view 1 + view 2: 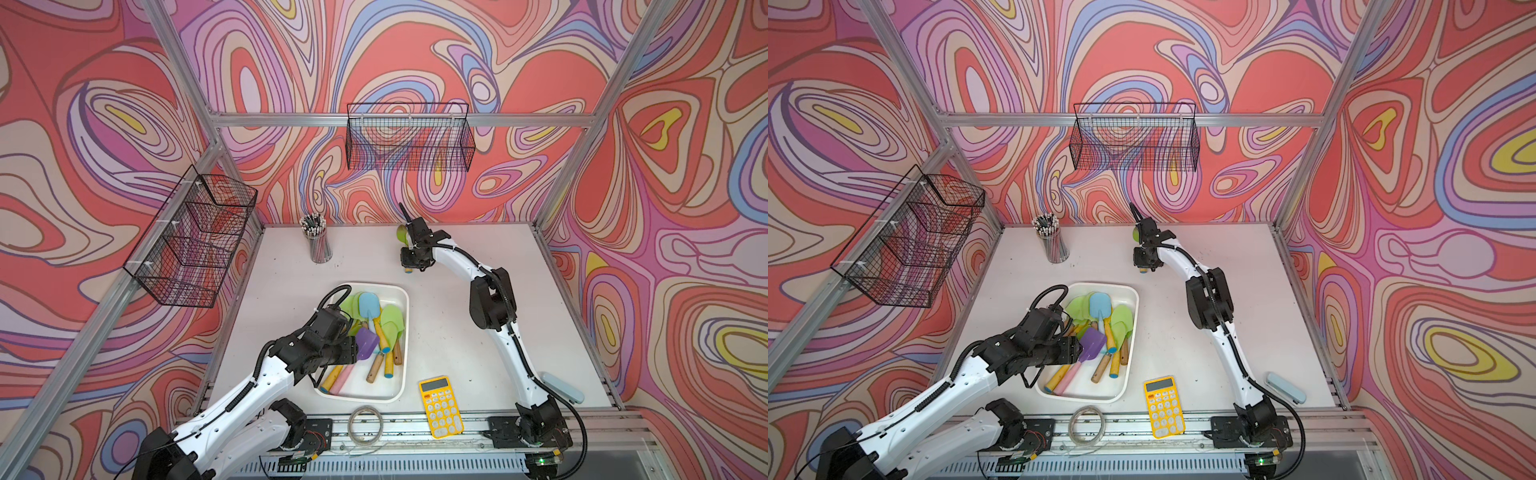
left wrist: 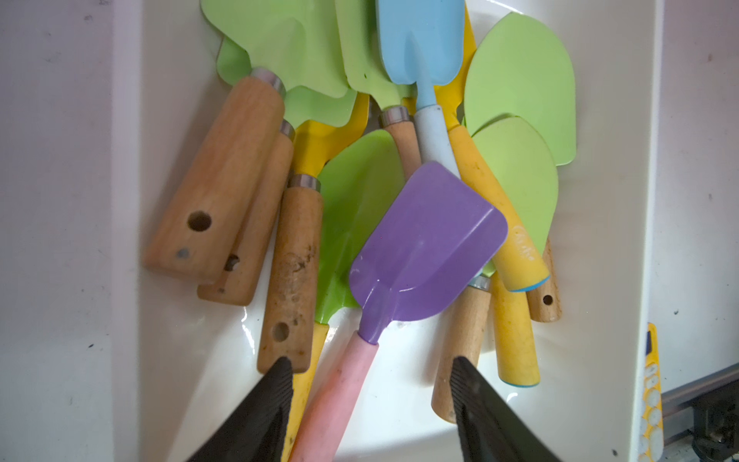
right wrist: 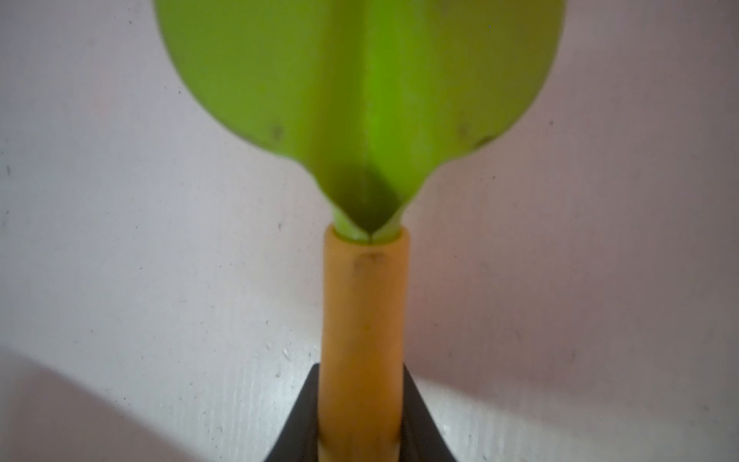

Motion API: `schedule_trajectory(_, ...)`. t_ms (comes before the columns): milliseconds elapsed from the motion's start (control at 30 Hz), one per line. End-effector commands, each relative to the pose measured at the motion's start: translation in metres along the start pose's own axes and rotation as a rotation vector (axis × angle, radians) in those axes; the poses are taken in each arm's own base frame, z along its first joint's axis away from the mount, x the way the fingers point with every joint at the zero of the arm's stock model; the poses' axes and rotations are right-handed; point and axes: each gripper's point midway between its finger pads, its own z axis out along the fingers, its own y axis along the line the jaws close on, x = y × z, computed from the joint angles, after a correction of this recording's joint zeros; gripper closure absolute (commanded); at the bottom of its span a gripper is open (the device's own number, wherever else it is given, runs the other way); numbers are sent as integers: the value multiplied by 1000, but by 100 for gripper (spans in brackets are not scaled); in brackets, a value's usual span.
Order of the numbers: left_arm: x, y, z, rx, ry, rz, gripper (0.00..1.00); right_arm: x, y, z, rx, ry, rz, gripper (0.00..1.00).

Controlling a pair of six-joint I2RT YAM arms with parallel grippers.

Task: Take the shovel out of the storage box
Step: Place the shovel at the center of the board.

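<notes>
The storage box (image 1: 404,320) (image 1: 1135,305) (image 2: 600,240) is a shallow white tray near the table's front, holding several toy shovels with green, blue and purple blades. My left gripper (image 2: 372,360) (image 1: 354,347) hangs open over its near end. The fingers (image 2: 280,384) stand on either side of the pink handle of the purple shovel (image 2: 428,240) (image 1: 366,341) without touching it. My right gripper (image 3: 362,372) (image 1: 409,251) is over the far part of the table, shut on the yellow handle of a green shovel (image 3: 360,100) (image 1: 402,235) (image 1: 1135,233), outside the box.
A yellow calculator (image 1: 440,407) lies right of the box at the front. A wire coil (image 1: 365,422) sits on the front rail. A pencil cup (image 1: 320,243) stands at the back left. Black wire baskets (image 1: 409,139) (image 1: 195,241) hang on the walls. A pale blue case (image 1: 561,386) lies front right.
</notes>
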Motion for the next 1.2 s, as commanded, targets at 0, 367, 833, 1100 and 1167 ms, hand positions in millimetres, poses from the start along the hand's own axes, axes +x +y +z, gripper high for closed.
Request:
schedule_trajectory(0,11,11,2,-38,19,-28,34,10,-4,16,10,36,19,95)
schedule_trajectory(367,10,11,2,-40,17,-29,33,20,-15,28,57,49,15,83)
schedule_trajectory(833,17,14,8,-42,27,-42,32,17,-5,24,35,34,5,76)
schedule_trajectory(1100,18,15,8,-40,23,-50,32,17,0,22,25,31,3,71)
schedule_trajectory(1167,18,15,8,-42,24,-49,32,17,1,22,22,30,3,70)
